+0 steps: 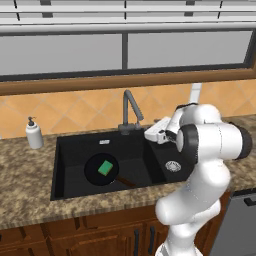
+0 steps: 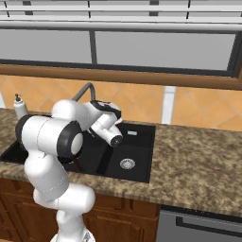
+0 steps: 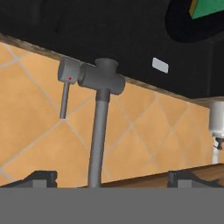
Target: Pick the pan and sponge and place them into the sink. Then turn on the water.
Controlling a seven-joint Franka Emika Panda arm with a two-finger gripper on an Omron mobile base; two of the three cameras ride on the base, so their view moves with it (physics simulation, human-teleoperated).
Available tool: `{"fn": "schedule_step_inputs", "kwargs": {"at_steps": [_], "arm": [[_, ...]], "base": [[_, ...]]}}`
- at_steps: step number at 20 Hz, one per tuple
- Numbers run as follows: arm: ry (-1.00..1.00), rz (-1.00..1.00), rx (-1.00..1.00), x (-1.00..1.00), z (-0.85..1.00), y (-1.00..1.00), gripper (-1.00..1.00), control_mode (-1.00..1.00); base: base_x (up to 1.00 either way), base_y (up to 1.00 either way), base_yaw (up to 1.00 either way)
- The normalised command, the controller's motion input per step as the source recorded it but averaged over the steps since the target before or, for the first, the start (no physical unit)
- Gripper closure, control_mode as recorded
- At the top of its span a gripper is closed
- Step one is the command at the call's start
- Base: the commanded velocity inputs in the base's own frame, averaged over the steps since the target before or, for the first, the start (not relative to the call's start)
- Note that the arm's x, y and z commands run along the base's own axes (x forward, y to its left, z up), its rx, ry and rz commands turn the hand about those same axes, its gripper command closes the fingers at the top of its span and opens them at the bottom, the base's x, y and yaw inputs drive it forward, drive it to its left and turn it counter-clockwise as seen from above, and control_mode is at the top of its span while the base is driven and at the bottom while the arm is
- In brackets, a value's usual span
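hand view shows my claw wide and empty, faucet dead ahead, its lever just left.

Flat, even light is cast over all 3 rendered views, and no single source can be made out. Hardly any shadows are thrown on the granite counter. The black sink is rendered as a nearly featureless dark mass. A soft sheen is seen on the white arm. Edges are left coarse and slightly jagged; no lens distortion or blur is noticed
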Motion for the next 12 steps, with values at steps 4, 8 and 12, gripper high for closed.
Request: {"fn": "schedule_step_inputs", "kwargs": {"at_steps": [4, 8, 12], "arm": [[0.00, 0.00, 0.04, 0.38, 0.00, 0.00, -1.00, -1.00], [-0.01, 0.00, 0.01, 0.43, 0.00, 0.00, -1.00, -1.00], [-0.01, 0.00, 0.00, 0.35, -0.03, 0.04, -1.00, -1.00]], "base": [[0.00, 0.00, 0.00], [0.00, 0.00, 0.00], [0.00, 0.00, 0.00]]}}
